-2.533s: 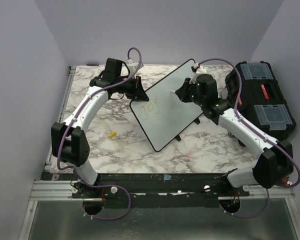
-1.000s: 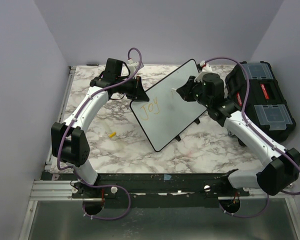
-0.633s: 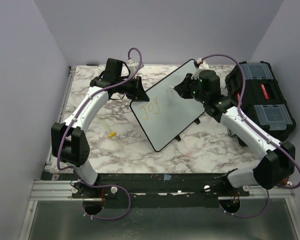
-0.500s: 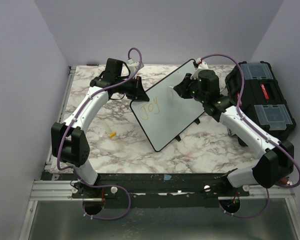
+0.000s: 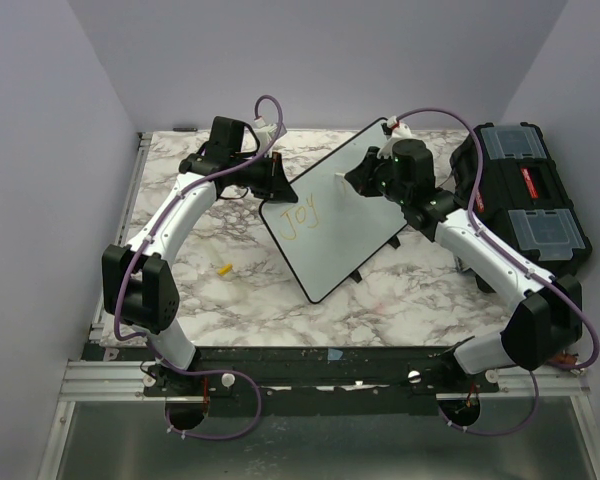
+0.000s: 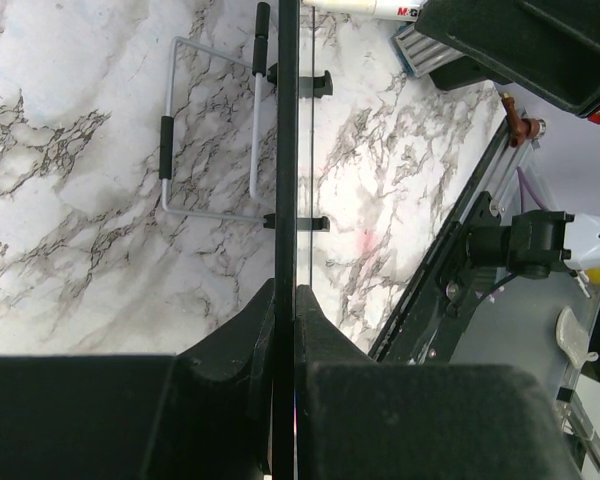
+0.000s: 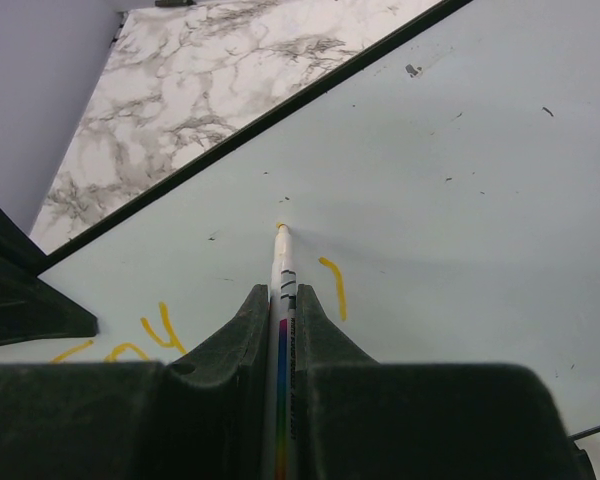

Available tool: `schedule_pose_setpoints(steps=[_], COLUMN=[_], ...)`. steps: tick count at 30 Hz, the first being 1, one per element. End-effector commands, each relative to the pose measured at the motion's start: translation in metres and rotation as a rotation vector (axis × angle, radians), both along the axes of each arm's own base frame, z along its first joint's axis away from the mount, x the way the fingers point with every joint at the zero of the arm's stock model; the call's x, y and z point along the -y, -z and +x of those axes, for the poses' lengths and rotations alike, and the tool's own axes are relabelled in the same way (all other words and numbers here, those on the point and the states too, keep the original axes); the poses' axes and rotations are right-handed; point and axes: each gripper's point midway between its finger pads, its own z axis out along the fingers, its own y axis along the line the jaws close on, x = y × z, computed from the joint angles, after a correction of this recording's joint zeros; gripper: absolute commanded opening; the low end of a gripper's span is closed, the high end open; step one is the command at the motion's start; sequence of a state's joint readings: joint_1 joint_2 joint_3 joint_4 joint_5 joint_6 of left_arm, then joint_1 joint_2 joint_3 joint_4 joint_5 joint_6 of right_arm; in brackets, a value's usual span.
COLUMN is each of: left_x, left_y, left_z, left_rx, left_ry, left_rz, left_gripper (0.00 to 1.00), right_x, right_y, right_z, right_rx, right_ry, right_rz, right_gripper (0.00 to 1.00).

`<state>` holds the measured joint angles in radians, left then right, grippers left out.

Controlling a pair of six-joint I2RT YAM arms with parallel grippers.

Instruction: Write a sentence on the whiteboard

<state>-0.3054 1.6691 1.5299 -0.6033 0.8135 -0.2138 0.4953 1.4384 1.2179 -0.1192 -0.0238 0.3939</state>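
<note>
Overhead, you see the whiteboard (image 5: 330,240) angled on the marble bench (image 5: 240,300). The left gripper (image 5: 278,184) is at its left edge and the right gripper (image 5: 353,180) is over its upper half, just right of the sentence (image 5: 300,218), which reads "Joy". From your left wrist, the gripper is clamped on the board's rim. From your right wrist, the gripper is clenched on a marker (image 7: 281,270), its tip touching the board beside a short yellow stroke (image 7: 334,288).

Marker (image 7: 282,268) barrel visible within right gripper (image 7: 281,303), yellow speck (image 5: 224,268) unidentifiable
</note>
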Motion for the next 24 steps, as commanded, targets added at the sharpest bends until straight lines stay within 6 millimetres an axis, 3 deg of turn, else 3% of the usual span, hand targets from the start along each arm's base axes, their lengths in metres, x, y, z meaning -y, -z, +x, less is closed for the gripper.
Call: schedule_pose_setpoints(steps=[1,12,18,24], left_x=[0.001,0.001,0.001,0.001], left_y=[-0.034,-0.033,-0.033,-0.032], left_z=[0.001,0.002,0.002,0.003], left_rx=[0.144,0.144,0.144,0.143], left_ry=[0.016,0.013,0.014,0.013], left_rz=[-0.033,-0.029,-0.030,-0.029], left_gripper=[0.00,0.00,0.00,0.00], right_x=[0.000,0.004,0.015,0.020], right_y=[0.013,0.025,0.026,0.004], right_z=[0.004,0.001,0.004,-0.003], right_rx=[-0.004,-0.025,-0.034,0.003], right_ry=[-0.001,0.003,0.058,0.065], right_rz=[-0.030,-0.057,-0.097,-0.081], right_gripper=[0.01,0.01,0.01,0.01])
